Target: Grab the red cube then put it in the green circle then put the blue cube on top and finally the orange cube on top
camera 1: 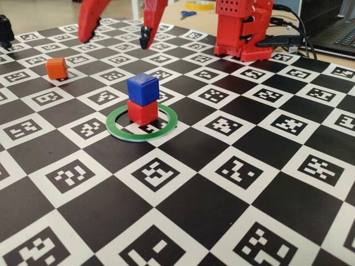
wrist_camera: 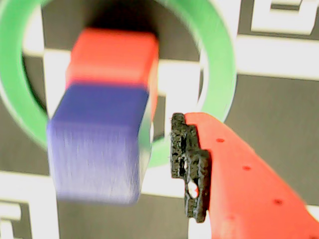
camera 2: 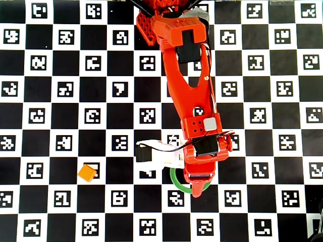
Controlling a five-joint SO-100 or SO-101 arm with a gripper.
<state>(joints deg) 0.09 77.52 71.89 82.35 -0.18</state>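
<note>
The blue cube (camera 1: 142, 89) rests on the red cube (camera 1: 142, 112), and both stand inside the green circle (camera 1: 119, 131). The orange cube (camera 1: 56, 67) lies alone on the mat to the left of them. My gripper (camera 1: 114, 42) hangs open above and behind the stack, holding nothing. The wrist view looks down on the blue cube (wrist_camera: 97, 144), the red cube (wrist_camera: 114, 57) and the green circle (wrist_camera: 217, 64); one padded finger (wrist_camera: 189, 164) stands clear of the blue cube's right side. In the overhead view the arm hides the stack, leaving an arc of the green circle (camera 2: 174, 182) and the orange cube (camera 2: 87, 172).
A black-and-white checkered mat (camera 1: 188, 205) with printed markers covers the table. The arm's red base (camera 1: 244, 33) stands at the back, with cables and a laptop (camera 1: 338, 30) to its right. A black object (camera 1: 4, 30) sits at the far left edge.
</note>
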